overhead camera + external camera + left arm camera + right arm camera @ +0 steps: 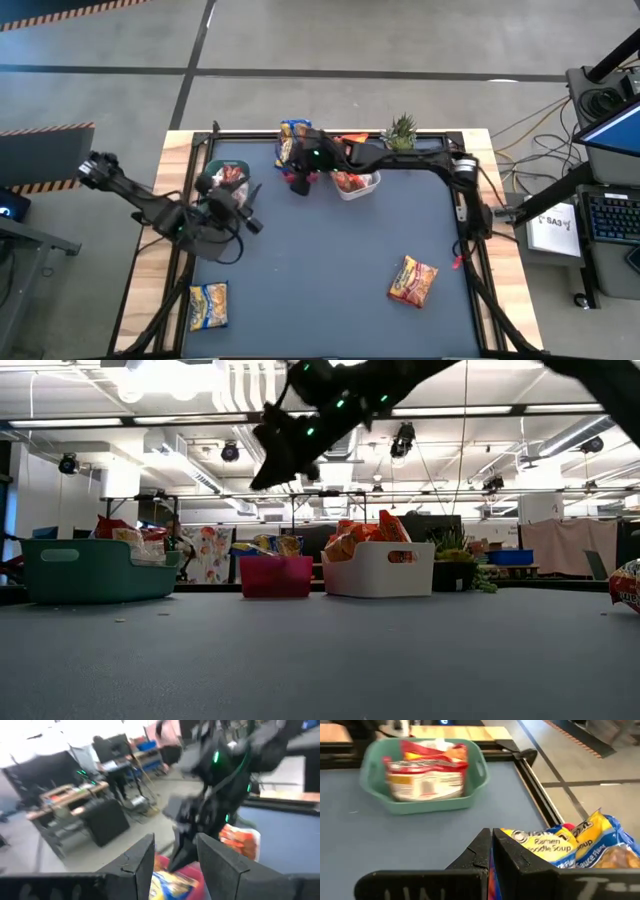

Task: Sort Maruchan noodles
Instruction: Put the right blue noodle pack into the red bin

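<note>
"Ramen Noodle Soup" reads on a yellow-and-blue packet (pixel 570 845) in the red bin (pixel 275 575). The right gripper (pixel 492 852) is closed empty above it; the left gripper (pixel 175 857) is open. Two packets lie loose on the tabletop (pixel 320 260).

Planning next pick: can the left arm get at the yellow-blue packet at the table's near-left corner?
Probably yes. The yellow-and-blue packet lies alone on bare mat, nothing on or beside it, on the left gripper's own side; the right gripper is busy near the bins.

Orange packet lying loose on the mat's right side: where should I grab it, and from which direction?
Come straight down on the orange packet; it lies flat on the mat, tilted, with nothing beside it. Pinch across its narrower width near the middle, fingers turned to match the tilt. The right gripper is far off, near the bins.
</note>
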You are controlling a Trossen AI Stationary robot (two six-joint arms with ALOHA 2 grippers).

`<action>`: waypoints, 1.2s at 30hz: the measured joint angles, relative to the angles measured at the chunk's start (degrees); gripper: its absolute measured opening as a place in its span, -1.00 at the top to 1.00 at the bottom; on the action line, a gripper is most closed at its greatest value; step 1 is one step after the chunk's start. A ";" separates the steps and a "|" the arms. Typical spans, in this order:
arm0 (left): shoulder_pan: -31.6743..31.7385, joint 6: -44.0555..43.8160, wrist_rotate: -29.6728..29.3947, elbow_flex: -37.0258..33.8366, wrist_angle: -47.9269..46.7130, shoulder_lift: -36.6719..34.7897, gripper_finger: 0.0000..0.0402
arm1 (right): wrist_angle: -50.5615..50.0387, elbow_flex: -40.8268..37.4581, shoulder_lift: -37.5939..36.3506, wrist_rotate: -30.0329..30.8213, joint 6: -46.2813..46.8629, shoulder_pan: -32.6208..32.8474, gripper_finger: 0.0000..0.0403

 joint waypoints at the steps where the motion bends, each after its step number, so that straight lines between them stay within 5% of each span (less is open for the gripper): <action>1: -0.68 -0.02 -1.54 0.02 -0.98 -0.57 0.35 | -0.05 1.73 1.79 -0.02 -0.01 -0.50 0.96; 18: -2.14 -5.67 -4.26 0.02 -14.93 -6.52 0.35 | -10.20 29.92 24.58 0.51 -2.23 -4.24 0.96; 26: -2.14 -12.40 -4.32 -0.03 -20.43 -6.29 0.35 | -29.44 33.83 25.27 8.11 -7.81 -4.47 0.96; 36: -2.14 -14.58 -1.37 -0.27 -21.09 -6.26 0.35 | -34.69 33.72 22.06 4.88 -5.54 -3.18 0.96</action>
